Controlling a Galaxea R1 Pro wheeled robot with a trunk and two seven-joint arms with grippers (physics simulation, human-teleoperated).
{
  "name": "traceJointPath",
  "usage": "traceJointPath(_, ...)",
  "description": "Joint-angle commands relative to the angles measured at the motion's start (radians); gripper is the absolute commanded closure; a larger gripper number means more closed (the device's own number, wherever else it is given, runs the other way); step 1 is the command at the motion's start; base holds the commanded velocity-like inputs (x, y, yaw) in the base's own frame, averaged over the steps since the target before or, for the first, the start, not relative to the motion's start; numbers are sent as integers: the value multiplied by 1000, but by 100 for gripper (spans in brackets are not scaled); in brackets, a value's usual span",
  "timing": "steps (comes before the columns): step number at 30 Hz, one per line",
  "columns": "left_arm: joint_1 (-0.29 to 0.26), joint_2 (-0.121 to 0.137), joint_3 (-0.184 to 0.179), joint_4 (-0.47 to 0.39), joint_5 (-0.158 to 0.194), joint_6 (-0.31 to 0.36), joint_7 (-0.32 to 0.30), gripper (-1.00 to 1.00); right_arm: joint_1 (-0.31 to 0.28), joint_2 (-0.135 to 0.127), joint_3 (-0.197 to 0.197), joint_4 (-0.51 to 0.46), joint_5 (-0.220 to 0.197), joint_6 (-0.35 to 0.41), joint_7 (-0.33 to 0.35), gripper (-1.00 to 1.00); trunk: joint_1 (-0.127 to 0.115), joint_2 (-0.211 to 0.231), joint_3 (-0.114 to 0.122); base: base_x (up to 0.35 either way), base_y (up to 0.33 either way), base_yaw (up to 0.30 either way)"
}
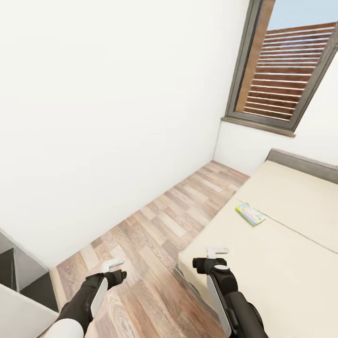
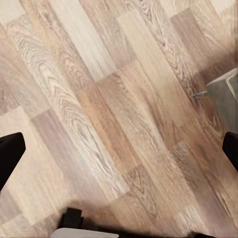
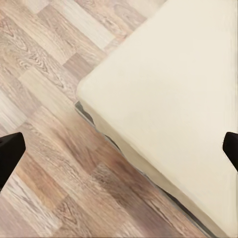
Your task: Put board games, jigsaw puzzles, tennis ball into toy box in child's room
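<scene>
Beige bed [image 1: 281, 263] lies under the right end effector [image 3: 119, 148]; both end effectors gape wide, empty.

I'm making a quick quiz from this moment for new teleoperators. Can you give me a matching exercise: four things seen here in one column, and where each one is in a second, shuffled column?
Column 1:
1. board game
2. left gripper
3. right gripper
4. window

Column 2:
A. over the corner of the bed
B. above the wooden floor, beside the bed
C. lying flat on the beige mattress near its edge
D. in the wall beyond the bed's far end

Pairs: 1-C, 2-B, 3-A, 4-D
</scene>
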Motion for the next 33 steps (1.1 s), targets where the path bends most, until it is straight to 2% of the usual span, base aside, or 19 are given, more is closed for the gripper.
traceJointPath(1, 0, -1, 3, -2, 6, 6, 4, -100, -1, 0, 2, -1, -4, 5, -7, -100, 1, -2, -2, 216, 150, -259)
traceJointPath(33, 0, -1, 3, -2, 4, 6, 3, -100, -1, 0, 2, 2, -4, 1, -7, -100, 1, -2, -1, 255, 182, -259)
